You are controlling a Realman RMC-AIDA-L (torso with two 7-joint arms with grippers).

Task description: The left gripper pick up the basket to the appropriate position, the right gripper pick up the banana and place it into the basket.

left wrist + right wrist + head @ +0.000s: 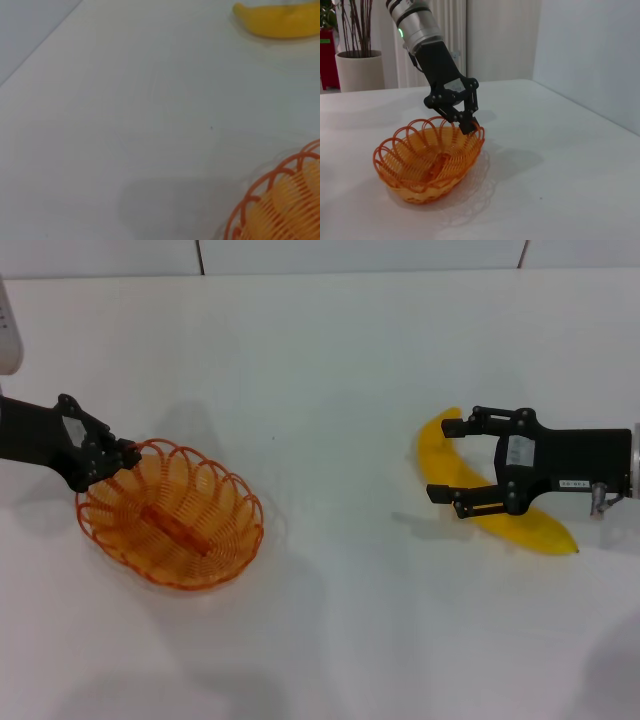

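1. Head view: a plain white table (pixel 330 360) fills the scene, with a pale wall behind it. The basket (pixel 170 515) is seen on the robot's left, its rim pinched at the far-left edge by the left gripper (pixel 118 457), whose fingers are closed on the wire. On the right, the banana (pixel 455 470) lies flat on the table, well apart from the basket. The right gripper (pixel 452 458) is spread wide with one finger on each side of the banana's middle (contact cannot be confirmed).

2. Left wrist view: only bare table, a corner of the basket's scalloped rim and one end of the banana are shown; this arm's own fingers are not seen.

3. Right wrist view: the basket is shown with one side gripped, apparently resting flat on the table. A potted plant (pixel 357 70) stands beyond the table.

4. Progress, as judged: the basket is gripped but may not yet be placed; the banana is neither grasped nor lifted. Closing on it, carrying it across and dropping it into the empty basket are all left to be done.
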